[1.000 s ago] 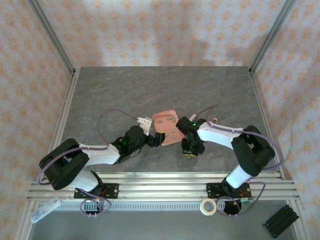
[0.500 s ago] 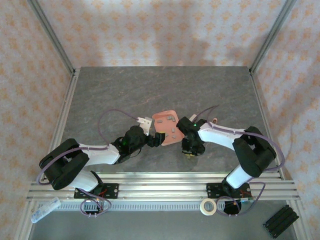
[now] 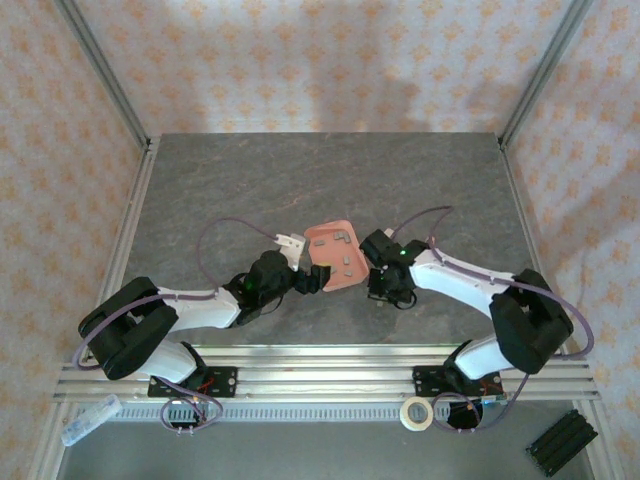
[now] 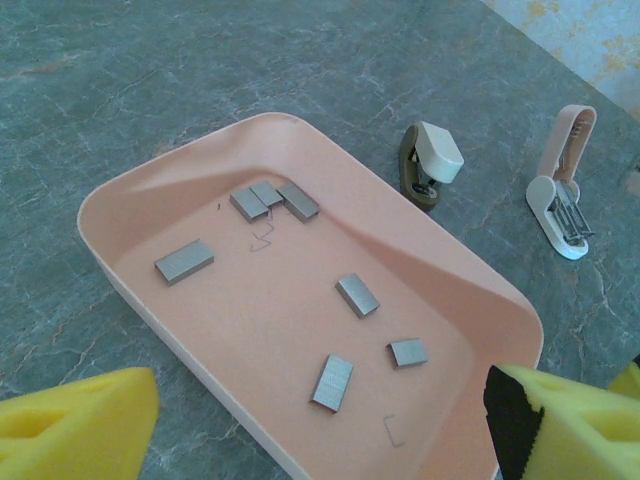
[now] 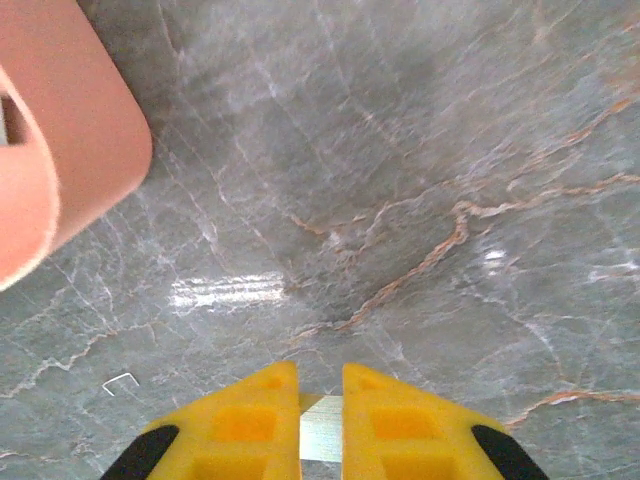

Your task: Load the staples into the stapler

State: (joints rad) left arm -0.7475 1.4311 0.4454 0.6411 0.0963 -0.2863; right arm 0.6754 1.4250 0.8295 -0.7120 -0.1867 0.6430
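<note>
Right gripper (image 5: 320,388) pinched shut on a staple strip (image 5: 320,442) — the stapler (image 4: 563,180), hinged open, lies past the tray's (image 4: 120,200) right side, nearer this arm than the wide-open, empty left gripper (image 4: 320,430)

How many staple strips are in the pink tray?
7 staple strips: three clustered at the tray's far end, one by the left wall, one central, two nearest the camera. The near end is cut off; more may be hidden.
</note>
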